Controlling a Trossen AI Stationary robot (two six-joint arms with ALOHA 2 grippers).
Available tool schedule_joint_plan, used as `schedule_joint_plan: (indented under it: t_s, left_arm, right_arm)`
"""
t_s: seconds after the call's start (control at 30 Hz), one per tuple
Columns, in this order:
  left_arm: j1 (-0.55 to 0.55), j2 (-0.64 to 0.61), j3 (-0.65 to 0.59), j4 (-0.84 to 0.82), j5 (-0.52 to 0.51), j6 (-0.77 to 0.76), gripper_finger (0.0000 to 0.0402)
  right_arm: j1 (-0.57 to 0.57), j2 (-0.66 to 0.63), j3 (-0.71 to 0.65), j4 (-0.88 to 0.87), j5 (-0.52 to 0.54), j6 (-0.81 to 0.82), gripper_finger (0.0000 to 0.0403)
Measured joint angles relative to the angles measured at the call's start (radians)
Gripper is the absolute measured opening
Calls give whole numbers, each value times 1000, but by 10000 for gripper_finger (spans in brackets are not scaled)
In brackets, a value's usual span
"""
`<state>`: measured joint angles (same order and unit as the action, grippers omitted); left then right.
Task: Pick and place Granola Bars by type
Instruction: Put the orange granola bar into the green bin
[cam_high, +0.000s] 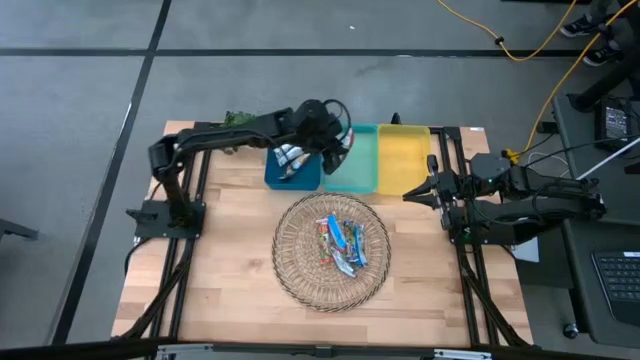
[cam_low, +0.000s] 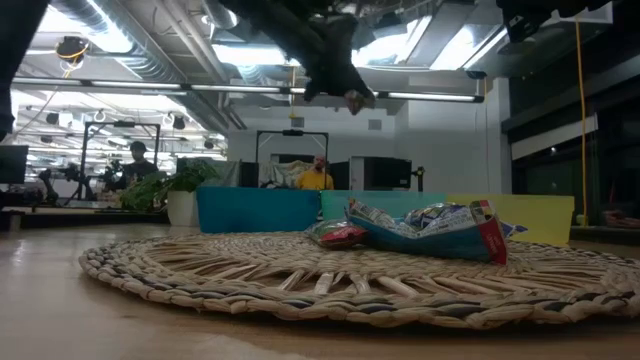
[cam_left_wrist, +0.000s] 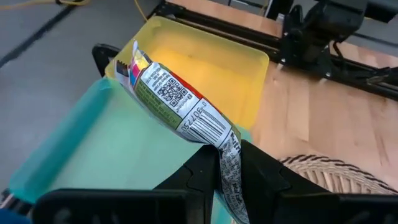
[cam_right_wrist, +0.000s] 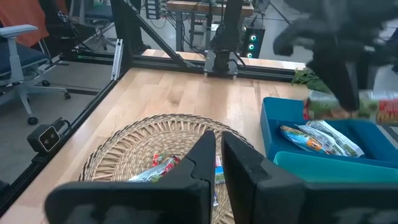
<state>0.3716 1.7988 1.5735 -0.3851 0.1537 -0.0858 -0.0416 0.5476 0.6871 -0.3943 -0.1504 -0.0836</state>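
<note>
Left pincer (cam_left_wrist: 227, 180) pinching granola bar (cam_left_wrist: 177, 102) by its end — above teal bin (cam_left_wrist: 93, 155) (yellow bin (cam_left_wrist: 205, 62) beside)

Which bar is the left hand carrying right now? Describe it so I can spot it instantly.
Start at the row of three bins behind the woven tray: blue, teal, yellow. Above the teal bin, the left hand is shut on one granola bar. It is the only bar in the air, white barcode side showing.
</note>
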Motion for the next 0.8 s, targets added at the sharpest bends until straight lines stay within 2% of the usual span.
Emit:
schedule_joint_plan:
  t_s: [0.13, 0.67, 0.8]
  left_arm:
    - [16, 67, 35, -4, 19, 4, 56]
    - [37, 270, 38, 22, 25, 13, 56]
    - [37, 310, 38, 31, 56, 13, 56]
  right_arm:
    - [0, 0, 0, 0, 0, 0, 32]
    - [0, 0, 0, 0, 0, 0, 32]
    - [0, 0, 0, 0, 0, 0, 32]
